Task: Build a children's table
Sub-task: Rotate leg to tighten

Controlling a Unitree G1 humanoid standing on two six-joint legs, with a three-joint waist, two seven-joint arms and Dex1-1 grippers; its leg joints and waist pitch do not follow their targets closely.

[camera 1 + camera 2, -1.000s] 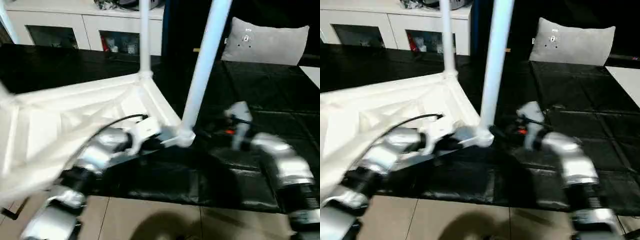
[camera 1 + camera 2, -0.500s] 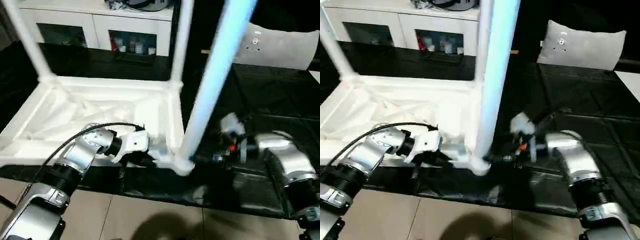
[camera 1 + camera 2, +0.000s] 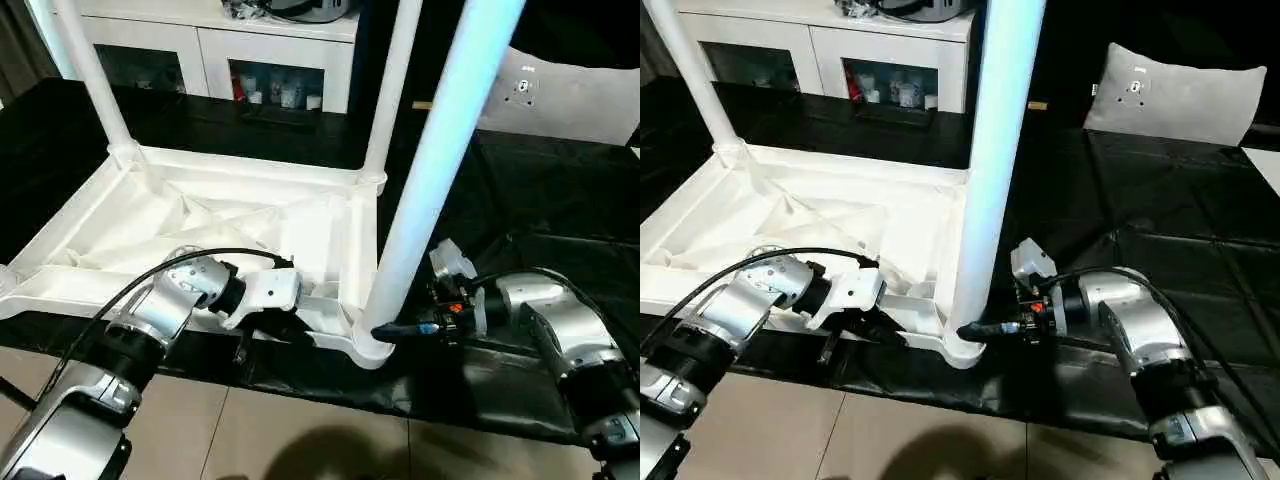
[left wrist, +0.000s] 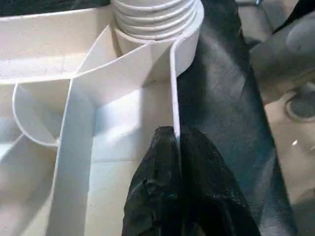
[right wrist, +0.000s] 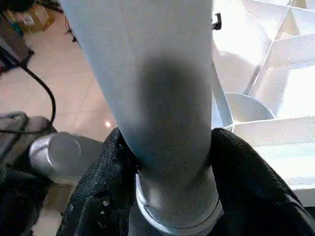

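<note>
Tabletop: you see the white tabletop [image 3: 200,230] lying upside down on the black mat [image 3: 540,200], its ribbed underside facing up.
Legs: 3 white legs stand upright in corner sockets. The near leg [image 3: 440,150] rises from the socket at the near right corner [image 3: 368,345]; the 2 others, the far left leg [image 3: 90,75] and the far right leg [image 3: 392,85], stand at the far corners.
Left gripper: your left gripper [image 4: 177,147] is pinched shut on the thin side wall [image 4: 173,88] of the tabletop, close to the near right corner. In the left wrist view 1 black finger [image 4: 157,196] lies on each side of this wall.
Right gripper: your right gripper [image 5: 167,162] is at the base of the near leg, just above the socket. In the right wrist view its black fingers [image 5: 98,187] lie on both sides of the tube and touch it, so it grips this leg.
Arms: both silver forearms reach in from the near side, the left forearm [image 3: 160,310] over the tabletop edge, the right forearm [image 3: 560,330] over the mat.
Around: a white cabinet [image 3: 210,55] with glass doors stands behind, and a grey cushion [image 3: 560,90] lies at the far right.
</note>
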